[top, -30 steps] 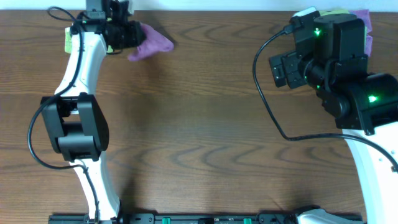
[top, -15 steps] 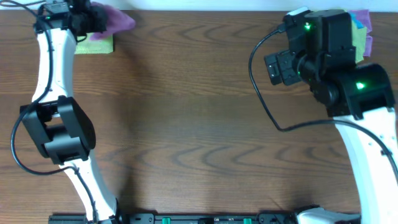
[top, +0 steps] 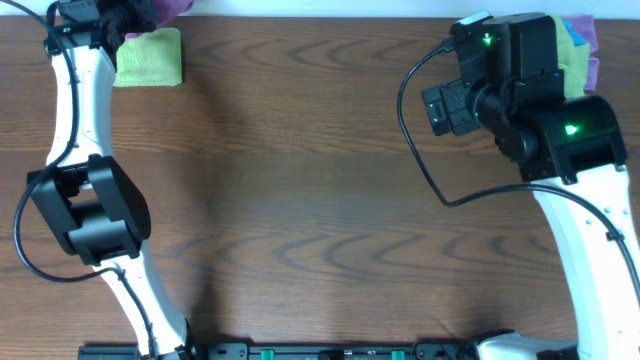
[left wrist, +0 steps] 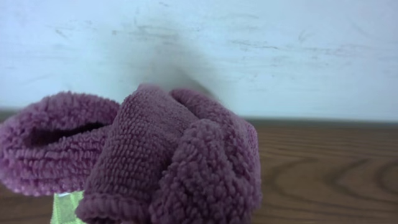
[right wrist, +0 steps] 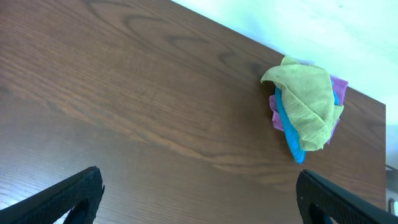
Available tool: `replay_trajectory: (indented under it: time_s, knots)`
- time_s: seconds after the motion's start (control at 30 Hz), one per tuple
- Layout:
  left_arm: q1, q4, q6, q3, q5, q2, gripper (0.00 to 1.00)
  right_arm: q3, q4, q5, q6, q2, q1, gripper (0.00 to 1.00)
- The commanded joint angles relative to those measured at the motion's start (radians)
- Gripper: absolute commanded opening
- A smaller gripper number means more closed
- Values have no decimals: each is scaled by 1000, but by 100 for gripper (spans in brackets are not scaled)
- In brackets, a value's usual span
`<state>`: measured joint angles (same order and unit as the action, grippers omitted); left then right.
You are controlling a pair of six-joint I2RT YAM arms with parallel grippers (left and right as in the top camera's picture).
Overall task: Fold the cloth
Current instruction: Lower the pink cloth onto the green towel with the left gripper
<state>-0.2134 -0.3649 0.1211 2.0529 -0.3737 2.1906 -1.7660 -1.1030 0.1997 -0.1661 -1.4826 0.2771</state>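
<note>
One-handed: clamps the cloth, bunched, in left gripper at upper left of overhead frame.
Looks soft, light, limp; best pinched at a corner hem. Shows right gripper wide apart, empty.

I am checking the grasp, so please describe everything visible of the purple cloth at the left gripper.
The cloth is lilac-purple, fluffy looped microfibre, plain. It is bunched into thick rolled folds, not folded flat, and held by the shut left gripper at the far left corner of the table, close to a yellow-green cloth.
</note>
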Motion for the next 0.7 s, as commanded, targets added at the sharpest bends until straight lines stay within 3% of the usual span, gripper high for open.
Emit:
replay_trajectory:
  time_s: [0.0, 0.67]
  knots:
    - [-7, 3, 38, 26, 19, 44, 6, -5, -1, 10, -7, 0, -8, 99]
    - [-32, -55, 145, 26, 19, 140, 6, -6, 0, 10, -7, 0, -8, 99]
